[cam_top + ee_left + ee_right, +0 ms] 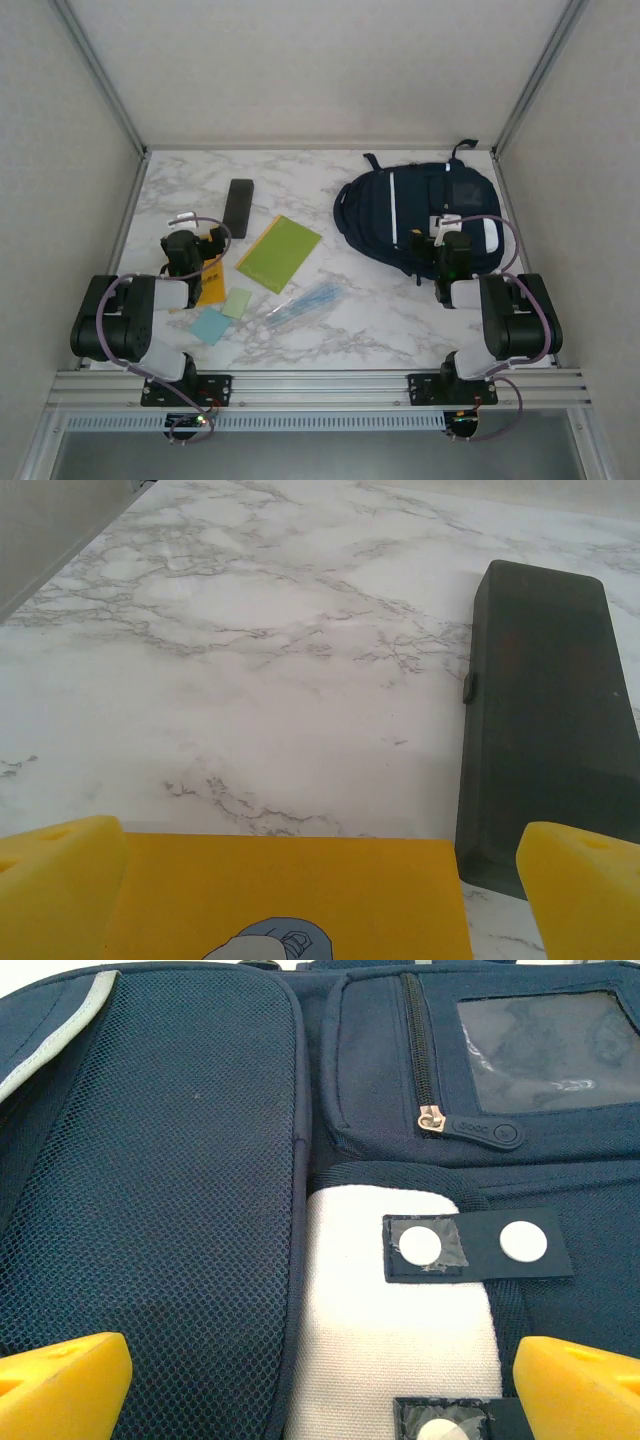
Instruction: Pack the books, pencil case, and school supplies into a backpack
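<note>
The navy backpack lies flat at the right of the table. My right gripper hovers open over its near part, yellow fingertips wide apart above the mesh panel and a white canvas patch. The lime-green notebook lies mid-table. My left gripper stands open over the far end of the orange-yellow booklet, which lies flat between its fingers. The black pencil case lies just beyond, to the right. A pale green pad and a pale blue pad lie near the front left.
A clear pouch of pens lies in front of the notebook. The backpack shows a zipped pocket with a clear window. Grey walls and metal posts ring the marble table.
</note>
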Controlling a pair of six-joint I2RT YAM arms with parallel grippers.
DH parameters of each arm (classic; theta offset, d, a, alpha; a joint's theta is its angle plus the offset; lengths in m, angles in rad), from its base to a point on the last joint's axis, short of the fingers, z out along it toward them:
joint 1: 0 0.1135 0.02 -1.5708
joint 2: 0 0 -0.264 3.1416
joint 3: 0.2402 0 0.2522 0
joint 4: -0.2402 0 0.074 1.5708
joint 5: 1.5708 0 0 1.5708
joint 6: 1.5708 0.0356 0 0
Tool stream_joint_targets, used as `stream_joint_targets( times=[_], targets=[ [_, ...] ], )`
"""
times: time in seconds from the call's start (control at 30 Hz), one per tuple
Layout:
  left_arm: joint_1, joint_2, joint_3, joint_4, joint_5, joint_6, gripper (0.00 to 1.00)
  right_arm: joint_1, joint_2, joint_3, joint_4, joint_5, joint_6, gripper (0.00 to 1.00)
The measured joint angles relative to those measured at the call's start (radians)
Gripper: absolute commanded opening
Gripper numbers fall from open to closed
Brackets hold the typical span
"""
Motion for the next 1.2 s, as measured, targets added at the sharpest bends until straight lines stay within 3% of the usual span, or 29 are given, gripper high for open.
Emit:
stream_joint_targets(
  times=[0.83,1.03,1.2],
  targets=[
    [0.0,-0.003,0.01,-0.026,0.002,0.0,1.0,0.0,-0.002,0.003,-0.014,0.011,0.001,0.99],
    [0.0,-0.106,0.275,-0.437,-0.053,-0.03,1.0,0.0,-0.122,0.182,-0.374,0.122,0.08,0.99],
    [-0.006,-0.162,0.504,-0.659,-0.137,-0.161,1.0,0.0,-0.217,0.41,-0.708,0.201,0.29,0.99]
  ],
)
